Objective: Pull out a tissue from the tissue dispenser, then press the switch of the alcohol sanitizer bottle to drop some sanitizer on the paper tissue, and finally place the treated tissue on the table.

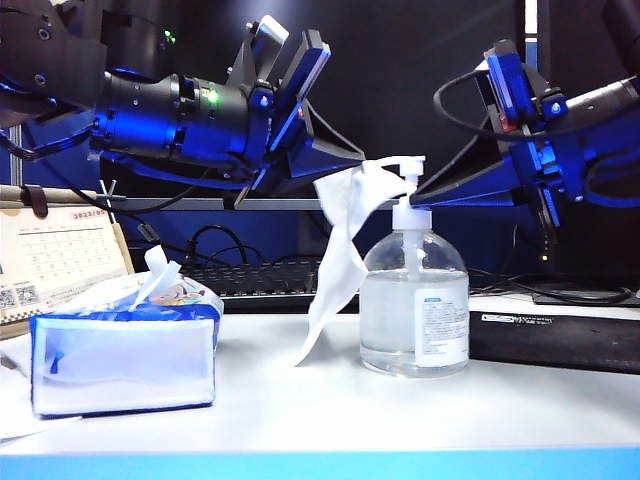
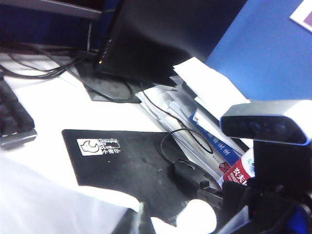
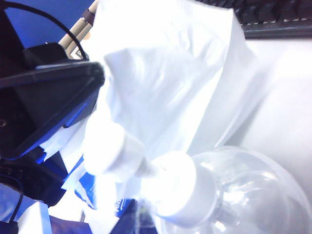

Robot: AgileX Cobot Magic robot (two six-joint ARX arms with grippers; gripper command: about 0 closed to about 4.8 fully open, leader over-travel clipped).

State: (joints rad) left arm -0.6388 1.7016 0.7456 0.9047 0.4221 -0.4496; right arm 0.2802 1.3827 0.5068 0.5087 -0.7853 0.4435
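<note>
The soft blue-and-white plastic tissue dispenser (image 1: 125,345) sits nearest you on the white worktop (image 1: 330,410), off to the left tool's side. Your left tool (image 1: 355,170) is clamped shut on the thin white tissue (image 1: 340,250), which hangs lengthwise down, draped just beside the sideways nozzle. The white pump switch (image 1: 405,178) tops the clear rounded sanitizer bottle (image 1: 414,300), directly ahead of your right tool (image 1: 440,195); that tool is shut and empty. The right tool is nearer the switch, so rise above it first, then press straight down. Room is tight: tissue, nozzle and both tools crowd together.
</note>
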